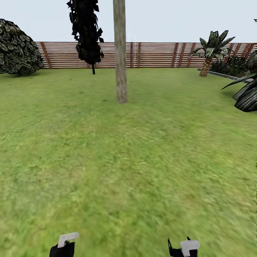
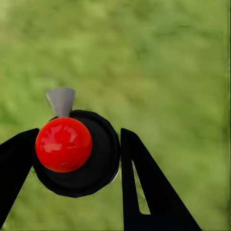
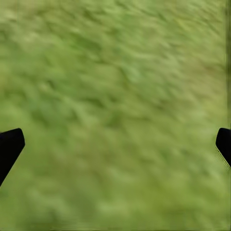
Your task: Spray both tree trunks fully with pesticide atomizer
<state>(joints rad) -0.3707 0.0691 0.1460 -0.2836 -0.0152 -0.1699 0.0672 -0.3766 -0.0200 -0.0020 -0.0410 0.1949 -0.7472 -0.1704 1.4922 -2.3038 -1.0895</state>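
Observation:
The pesticide atomizer (image 2: 65, 144), a black round body with a red top and a small grey nozzle, sits between the two black fingers of my left gripper (image 2: 79, 139), which is shut on it above the grass. My right gripper (image 3: 119, 139) is open, its fingertips far apart with only lawn between them. One tree trunk (image 1: 120, 53), pale grey-brown and bare, rises from the garden lawn (image 1: 142, 160) straight ahead, several metres away. My left arm (image 1: 64, 246) and right arm (image 1: 184, 248) show at the lower edge of the head view. The floor is grass.
A brown slat fence (image 1: 153, 54) closes the far side. A black narrow conifer (image 1: 85, 32) stands left of the trunk, a round dark bush (image 1: 18, 48) at the far left. A short palm (image 1: 210, 50) and dark fronds (image 1: 248, 94) are at the right.

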